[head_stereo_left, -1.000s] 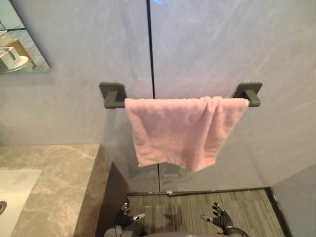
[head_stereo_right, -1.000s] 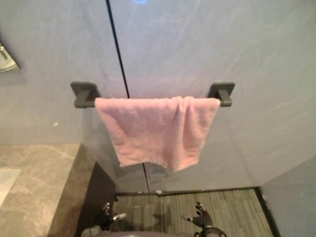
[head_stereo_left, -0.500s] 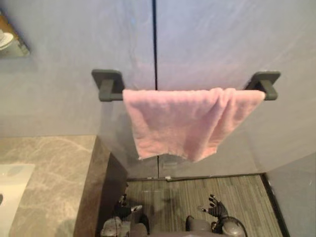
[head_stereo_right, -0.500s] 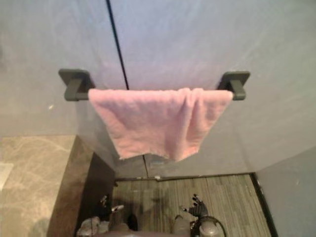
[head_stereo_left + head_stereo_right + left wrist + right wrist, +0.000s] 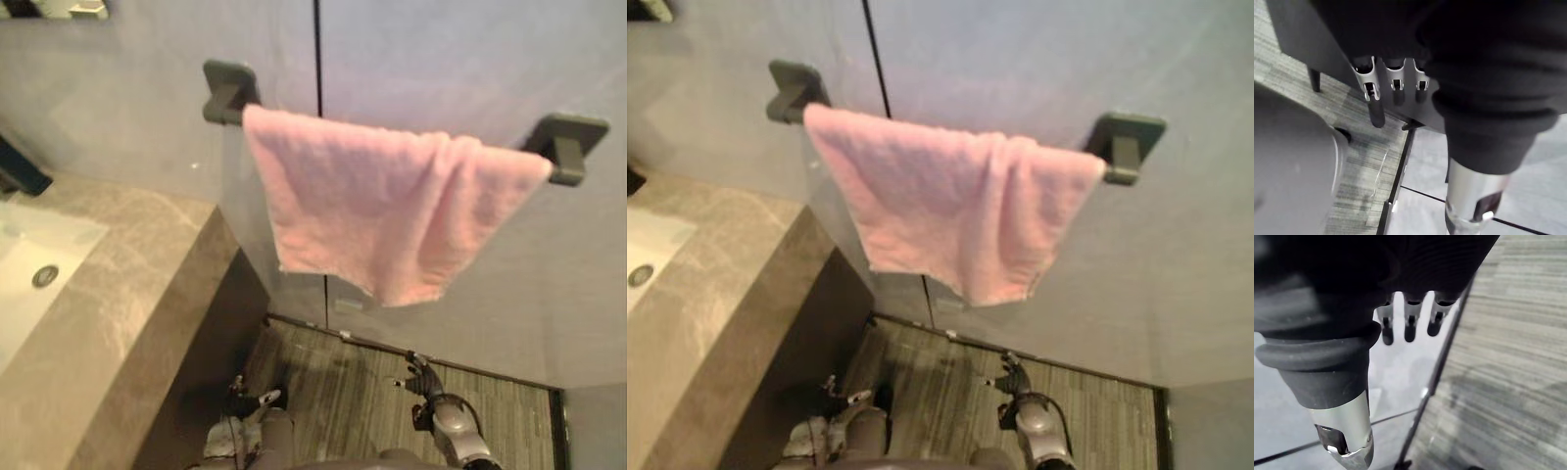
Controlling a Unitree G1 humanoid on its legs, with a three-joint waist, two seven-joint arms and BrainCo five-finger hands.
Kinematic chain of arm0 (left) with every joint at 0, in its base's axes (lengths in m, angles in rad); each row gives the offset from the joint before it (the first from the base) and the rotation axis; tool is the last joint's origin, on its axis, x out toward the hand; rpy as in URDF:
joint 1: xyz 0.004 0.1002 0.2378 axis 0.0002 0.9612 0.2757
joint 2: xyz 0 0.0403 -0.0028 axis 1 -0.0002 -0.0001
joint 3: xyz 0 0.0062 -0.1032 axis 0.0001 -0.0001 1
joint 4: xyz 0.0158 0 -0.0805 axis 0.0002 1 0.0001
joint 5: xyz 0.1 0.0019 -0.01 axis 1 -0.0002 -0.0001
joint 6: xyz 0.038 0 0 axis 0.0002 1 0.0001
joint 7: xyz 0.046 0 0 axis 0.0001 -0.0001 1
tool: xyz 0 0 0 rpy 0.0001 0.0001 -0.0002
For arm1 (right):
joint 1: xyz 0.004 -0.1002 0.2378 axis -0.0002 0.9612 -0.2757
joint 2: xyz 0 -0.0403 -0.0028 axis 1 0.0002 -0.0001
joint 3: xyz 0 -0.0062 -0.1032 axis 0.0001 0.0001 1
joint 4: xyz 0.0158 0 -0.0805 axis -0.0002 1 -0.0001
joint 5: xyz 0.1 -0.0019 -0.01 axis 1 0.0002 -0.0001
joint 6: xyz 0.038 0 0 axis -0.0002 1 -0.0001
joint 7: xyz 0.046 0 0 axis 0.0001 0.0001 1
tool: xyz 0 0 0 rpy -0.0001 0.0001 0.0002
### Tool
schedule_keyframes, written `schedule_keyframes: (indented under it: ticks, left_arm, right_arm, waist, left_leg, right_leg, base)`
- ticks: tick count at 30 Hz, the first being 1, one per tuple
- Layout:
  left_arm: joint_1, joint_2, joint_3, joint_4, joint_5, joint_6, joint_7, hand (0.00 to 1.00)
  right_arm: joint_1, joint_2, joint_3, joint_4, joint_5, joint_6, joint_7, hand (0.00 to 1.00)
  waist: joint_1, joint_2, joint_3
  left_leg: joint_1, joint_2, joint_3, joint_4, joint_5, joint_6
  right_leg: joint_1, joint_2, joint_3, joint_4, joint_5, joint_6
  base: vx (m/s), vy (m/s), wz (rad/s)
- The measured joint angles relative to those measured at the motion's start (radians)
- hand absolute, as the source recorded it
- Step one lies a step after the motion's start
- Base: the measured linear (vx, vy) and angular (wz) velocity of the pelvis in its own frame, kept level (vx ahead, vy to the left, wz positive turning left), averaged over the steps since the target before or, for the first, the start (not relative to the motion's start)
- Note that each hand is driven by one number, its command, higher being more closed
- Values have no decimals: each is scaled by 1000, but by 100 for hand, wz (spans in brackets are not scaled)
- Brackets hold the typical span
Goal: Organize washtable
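A pink towel [image 5: 382,211] hangs folded over a dark wall rail [image 5: 566,157], bunched toward its right end. Left of it stands the marble washtable [image 5: 108,323] with a white sink [image 5: 29,274] and its drain [image 5: 44,276]. Both hands hang low by the striped floor, well below the towel. My left hand [image 5: 250,403] is by the washtable's side; its fingers [image 5: 1374,95] are straight and hold nothing. My right hand [image 5: 421,377] is under the towel's right part; its fingers [image 5: 1409,325] are relaxed and empty.
The grey wall panels [image 5: 441,59] have a dark vertical seam behind the towel. A dark faucet part [image 5: 20,171] shows at the far left. Striped floor [image 5: 343,392] lies between the washtable's side and the wall.
The camera has tilted and swung, so the rail now slants and more of the sink shows. The towel stays on the rail. Both hands remain low and empty.
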Motion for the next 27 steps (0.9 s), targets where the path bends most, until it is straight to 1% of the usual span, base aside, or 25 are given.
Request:
schedule_keyframes:
  ticks: [1,2,3,4,5,6,7,8,9,10,11,12,13,14,15,16,17,18,19,20,22,24,25,26,27]
  left_arm:
    - [0,-3,-26,1,-8,-4,0,0]
    - [2,-3,-34,2,-18,-5,1,0]
    - [2,-3,-33,3,-19,-5,1,0]
    - [5,-3,-22,12,-23,-3,0,0]
    - [7,-2,-13,15,-24,-3,-1,0]
    - [4,0,-13,18,-23,-4,-1,0]
    - [2,-2,-13,28,-24,-4,-1,0]
    - [1,-2,-12,37,-25,-4,-1,0]
    - [1,-3,-12,43,-26,-3,-1,0]
    - [4,-4,-11,54,-25,-3,-2,0]
    - [6,-4,-9,56,-25,-3,-3,0]
    - [5,-9,-9,69,-25,-3,-5,0]
    - [5,-16,-13,83,-25,-2,-5,0]
    - [6,-20,-15,89,-24,-1,-5,0]
    - [11,-26,-15,97,-22,2,-5,0]
    - [9,-22,-15,111,-19,4,-5,0]
    - [10,-17,-15,114,-15,4,-5,0]
    - [16,-5,-15,120,-12,4,-5,0]
    - [24,-3,-14,121,-8,4,-5,0]
    - [24,-2,-14,122,-5,4,-4,0]
    - [24,-3,-14,128,-4,3,-5,0]
    - [24,-3,-12,131,-4,3,-6,0]
    - [24,-3,-9,133,-5,2,-7,0]
    - [24,-6,16,134,-6,1,-10,0]
    - [23,-6,23,133,-8,1,-13,0]
  right_arm:
    - [4,-15,-3,3,0,0,-2,0]
    - [9,-26,-4,16,-1,5,-3,0]
    - [9,-26,-5,18,-1,6,-3,0]
    - [10,-25,-20,20,-1,8,-5,0]
    - [5,-20,-45,17,-1,7,-12,0]
    - [4,-21,-47,17,-1,6,-16,0]
    - [15,-25,-47,17,-1,7,-19,0]
    - [26,-22,-47,18,-1,7,-19,0]
    - [35,-20,-47,19,-1,7,-19,0]
    - [60,-18,-46,19,-1,8,-18,0]
    - [70,-15,-45,19,-1,8,-18,0]
    - [74,-10,-44,30,-1,8,-18,0]
    - [69,-10,-45,41,-1,9,-18,0]
    - [67,-10,-47,41,-1,9,-18,0]
    - [67,-9,-49,45,-1,8,-18,0]
    - [60,-2,-52,53,-2,8,-18,0]
    - [59,10,-55,57,-2,8,-18,0]
    - [62,31,-62,58,-2,7,-18,0]
    - [65,48,-59,59,-3,4,-17,0]
    - [66,52,-57,60,-3,4,-16,0]
    - [61,54,-46,80,-3,3,-16,0]
    - [63,54,-43,88,-3,4,-16,0]
    - [61,54,-41,95,-4,3,-15,0]
    - [51,56,-41,100,-8,4,-14,0]
    - [50,57,-40,100,-11,4,-13,0]
  waist:
    - [-4,24,15]
    - [-16,24,33]
    - [-18,27,35]
    - [-20,33,41]
    - [-23,24,45]
    - [-22,20,47]
    - [-24,20,46]
    - [-24,22,45]
    - [-25,25,44]
    - [-27,28,41]
    - [-28,29,40]
    - [-37,35,37]
    - [-54,49,27]
    - [-60,61,20]
    - [-71,72,13]
    - [-70,75,10]
    - [-68,68,8]
    - [-59,53,0]
    - [-55,48,-5]
    - [-53,43,-7]
    - [-49,45,-10]
    - [-46,45,-10]
    - [-45,44,-10]
    - [-43,38,-6]
    - [-43,33,-3]
  left_leg:
    - [5,15,7,-64,96,3]
    - [28,28,39,-174,225,3]
    - [31,28,53,-174,217,-2]
    - [43,19,107,-136,172,-37]
    - [41,-15,136,-74,109,-18]
    - [41,-34,151,-36,77,-3]
    - [41,-53,183,58,4,9]
    - [58,-53,219,160,-79,12]
    - [75,-46,240,204,-118,19]
    - [131,-33,272,248,-174,34]
    - [159,-29,287,245,-191,38]
    - [219,-27,314,189,-207,32]
    - [285,-25,349,51,-200,29]
    - [307,-25,367,-30,-186,17]
    - [336,-17,395,-144,-171,21]
    - [358,-8,393,-207,-166,27]
    - [360,-10,388,-216,-160,34]
    - [368,-17,387,-217,-154,37]
    - [378,-29,388,-216,-150,42]
    - [382,-34,387,-216,-147,46]
    - [383,-52,383,-222,-138,60]
    - [375,-60,368,-231,-129,71]
    - [363,-65,356,-232,-127,77]
    - [332,-79,332,-201,-151,96]
    - [321,-83,329,-184,-158,104]
  right_leg:
    - [-3,37,-45,8,14,-25]
    - [-10,53,-114,8,31,-53]
    - [-12,55,-124,9,35,-60]
    - [-31,52,-153,23,45,-79]
    - [-64,28,-167,36,56,-97]
    - [-80,14,-168,37,65,-110]
    - [-104,-6,-183,33,88,-123]
    - [-114,-18,-202,14,111,-125]
    - [-113,-19,-210,1,123,-125]
    - [-106,-19,-230,-31,147,-124]
    - [-104,-18,-239,-45,157,-120]
    - [-104,-17,-266,-78,182,-115]
    - [-105,-13,-300,-119,213,-104]
    - [-105,-6,-312,-144,231,-99]
    - [-101,10,-338,-193,265,-90]
    - [-80,23,-360,-246,299,-82]
    - [-62,24,-364,-275,318,-78]
    - [-29,24,-363,-329,355,-70]
    - [0,16,-362,-368,375,-62]
    - [11,12,-364,-379,383,-57]
    - [29,-2,-382,-410,409,-46]
    - [29,-6,-393,-422,415,-43]
    - [15,-12,-405,-410,408,-36]
    - [-44,-37,-421,-303,346,-15]
    - [-66,-52,-428,-252,321,-3]
  base:
    - [-348,-308,115]
    - [-400,-358,115]
    - [-353,-302,91]
    - [-269,-173,43]
    - [-217,-124,37]
    - [-263,-92,18]
    - [-240,-67,16]
    - [-271,-71,20]
    - [-186,-15,34]
    - [-118,18,36]
    - [-145,55,58]
    - [-136,85,78]
    - [-131,94,83]
    - [-142,130,78]
    - [-164,192,56]
    - [-160,199,49]
    - [-131,180,28]
    - [-95,130,12]
    - [-98,125,6]
    - [-109,119,10]
    - [-129,101,16]
    - [-100,45,21]
    - [-122,57,33]
    - [-117,59,33]
    - [-98,61,43]
